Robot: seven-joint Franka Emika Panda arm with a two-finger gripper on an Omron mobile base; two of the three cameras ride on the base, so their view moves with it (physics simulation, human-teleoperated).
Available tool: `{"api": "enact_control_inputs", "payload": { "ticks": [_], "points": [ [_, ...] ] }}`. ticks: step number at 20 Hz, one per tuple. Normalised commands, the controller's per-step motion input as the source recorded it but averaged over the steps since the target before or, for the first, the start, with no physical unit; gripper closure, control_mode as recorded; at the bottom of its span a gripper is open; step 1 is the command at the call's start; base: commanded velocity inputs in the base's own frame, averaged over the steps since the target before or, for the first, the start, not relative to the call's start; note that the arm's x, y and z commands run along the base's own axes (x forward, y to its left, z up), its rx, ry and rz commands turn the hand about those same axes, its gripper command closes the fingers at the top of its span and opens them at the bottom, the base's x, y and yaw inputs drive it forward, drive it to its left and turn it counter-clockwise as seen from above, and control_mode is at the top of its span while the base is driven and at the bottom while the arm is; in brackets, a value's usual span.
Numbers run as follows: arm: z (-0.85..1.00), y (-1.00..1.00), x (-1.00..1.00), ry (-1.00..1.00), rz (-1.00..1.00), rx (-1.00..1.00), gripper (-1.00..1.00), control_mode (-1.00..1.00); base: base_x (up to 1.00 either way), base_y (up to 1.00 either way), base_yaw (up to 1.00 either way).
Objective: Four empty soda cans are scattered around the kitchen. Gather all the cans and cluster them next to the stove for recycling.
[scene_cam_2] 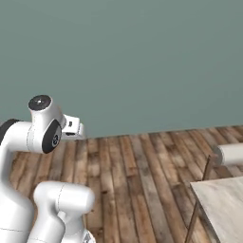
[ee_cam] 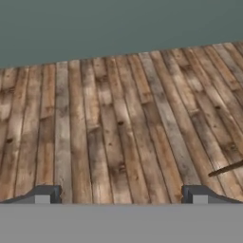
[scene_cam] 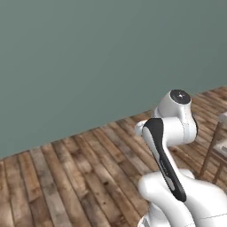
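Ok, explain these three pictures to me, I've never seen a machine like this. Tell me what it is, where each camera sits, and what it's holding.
It is a white robot arm on a base that drives, in a rendered kitchen. Two pictures come from cameras on the base, behind the arm to its left and right. The third looks along the gripper: its two dark fingertips stand wide apart, holding nothing. Ahead lie a wood plank floor and a teal wall. At the right is the corner of a pale table on thin wooden legs.
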Motion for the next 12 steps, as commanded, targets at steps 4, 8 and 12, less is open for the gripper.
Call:
{"api": "enact_control_inputs", "payload": {
  "ticks": [4,8,12],
  "points": [
    [0.00,0.00,0.00,0.00,0.00,0.00,-1.00,1.00,1.00,0.16,-0.09],
    [0.00,0.00,0.00,0.00,0.00,0.00,-1.00,1.00,1.00,0.15,-0.10],
    [0.00,0.00,0.00,0.00,0.00,0.00,-1.00,1.00,1.00,0.16,-0.12]
  ]
}}
